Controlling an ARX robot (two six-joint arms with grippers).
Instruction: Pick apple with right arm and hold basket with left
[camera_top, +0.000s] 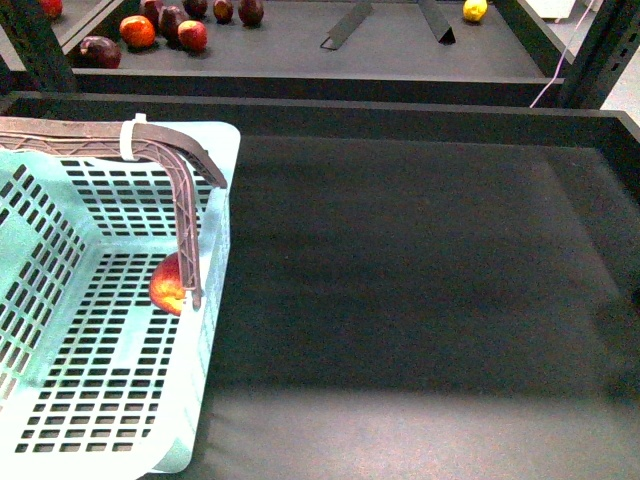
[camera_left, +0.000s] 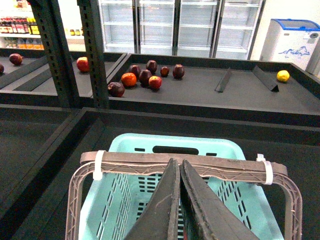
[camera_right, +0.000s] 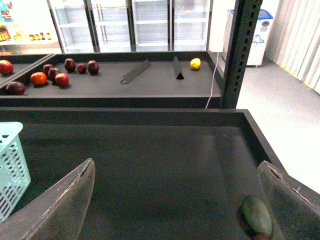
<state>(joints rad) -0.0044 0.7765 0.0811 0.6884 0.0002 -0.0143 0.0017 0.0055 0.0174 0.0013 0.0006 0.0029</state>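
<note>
The mint basket (camera_top: 222, 170) stands at the left of the dark tray, with its brown lattice handle (camera_top: 185, 200) raised. The red apple (camera_top: 167, 285) with a yellow blush lies inside it, against the near right wall and partly hidden by the handle. In the left wrist view my left gripper (camera_left: 178, 162) is shut on the handle (camera_left: 130, 161) above the basket (camera_left: 125, 150). My right gripper (camera_right: 176, 167) is open and empty over the dark tray floor, to the right of the basket's corner (camera_right: 10, 165). Neither gripper shows in the front view.
A green oval fruit (camera_right: 257, 216) lies on the tray by one right finger. The far shelf holds several dark red and orange fruits (camera_top: 165, 25), a lemon (camera_top: 475, 10) and two dividers (camera_top: 345, 25). The tray's back wall (camera_top: 400, 115) and dark posts (camera_right: 240, 50) stand around.
</note>
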